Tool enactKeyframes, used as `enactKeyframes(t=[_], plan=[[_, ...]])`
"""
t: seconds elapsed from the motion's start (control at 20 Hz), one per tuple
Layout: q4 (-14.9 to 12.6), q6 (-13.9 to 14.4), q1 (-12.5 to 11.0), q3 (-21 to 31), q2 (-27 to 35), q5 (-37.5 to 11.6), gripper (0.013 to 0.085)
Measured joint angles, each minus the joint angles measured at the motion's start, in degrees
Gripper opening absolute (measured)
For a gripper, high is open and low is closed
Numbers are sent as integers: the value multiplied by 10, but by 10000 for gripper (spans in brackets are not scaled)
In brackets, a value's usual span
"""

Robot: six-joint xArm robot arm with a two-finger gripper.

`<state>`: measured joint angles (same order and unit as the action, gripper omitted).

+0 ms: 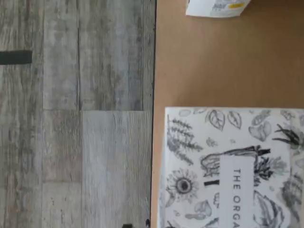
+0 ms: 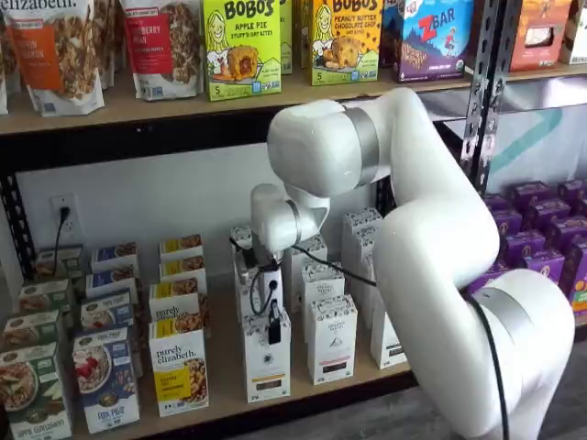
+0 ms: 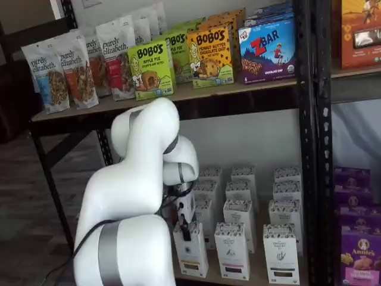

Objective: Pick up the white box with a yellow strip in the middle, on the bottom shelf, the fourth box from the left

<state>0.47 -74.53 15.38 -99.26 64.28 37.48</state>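
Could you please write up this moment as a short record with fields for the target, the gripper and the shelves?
target: the white box, front of its row on the bottom shelf, standing upright, not lifted
gripper: gripper right above the box top; whether its jaws are open or closed, or touching, cannot be told
arm: white robot arm between camera and shelves
neighbours: like white cartons beside it; purely elizabeth box on its other side
upper shelf: Bobo's boxes
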Motion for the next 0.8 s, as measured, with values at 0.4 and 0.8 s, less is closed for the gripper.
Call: enactKeyframes(t=[0.4, 0.8], plan=[[-10, 13, 5, -13, 19, -5, 850], [-47, 44, 5, -16, 32, -24, 850]])
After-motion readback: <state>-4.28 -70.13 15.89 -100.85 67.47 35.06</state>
